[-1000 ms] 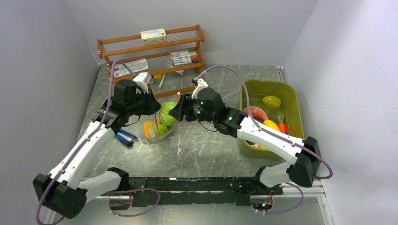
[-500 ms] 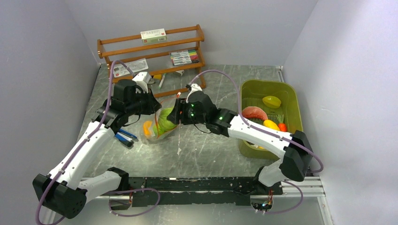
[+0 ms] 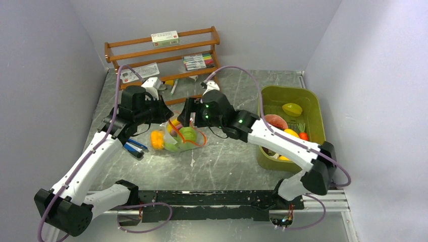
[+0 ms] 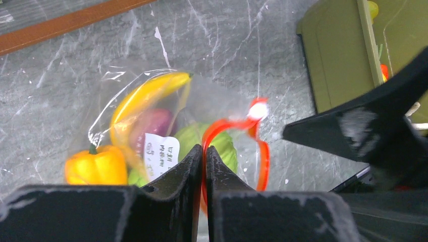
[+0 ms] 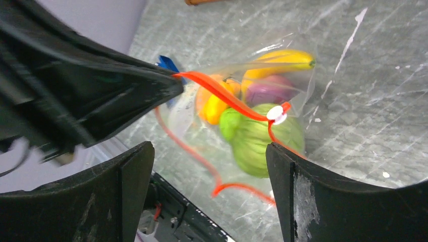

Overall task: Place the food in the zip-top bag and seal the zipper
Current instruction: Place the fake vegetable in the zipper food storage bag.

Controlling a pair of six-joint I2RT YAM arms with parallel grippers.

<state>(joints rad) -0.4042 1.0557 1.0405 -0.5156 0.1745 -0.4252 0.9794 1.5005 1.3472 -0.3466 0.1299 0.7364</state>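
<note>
The clear zip-top bag (image 3: 174,140) lies on the table, its mouth gaping toward the right. Inside it is food: a banana (image 4: 146,93), a purple piece (image 4: 154,123), a yellow pepper (image 4: 96,164) and a green piece (image 5: 262,138). My left gripper (image 4: 204,148) is shut on the red-orange zipper (image 4: 229,126) at the bag's top edge. The zipper's white slider (image 5: 276,114) sits partway along the strip. My right gripper (image 5: 208,151) hangs open just above and right of the bag's mouth, with nothing between its fingers.
An olive-green bin (image 3: 313,108) at the right holds more food (image 3: 292,108). A wooden rack (image 3: 164,50) with marker pens (image 3: 198,61) stands at the back. A blue-handled tool (image 3: 134,147) lies left of the bag.
My right gripper has opened and let go of the green piece, which now sits inside the bag. The gripper has drawn back slightly. The bag has sagged lower with its zipper looping open.
</note>
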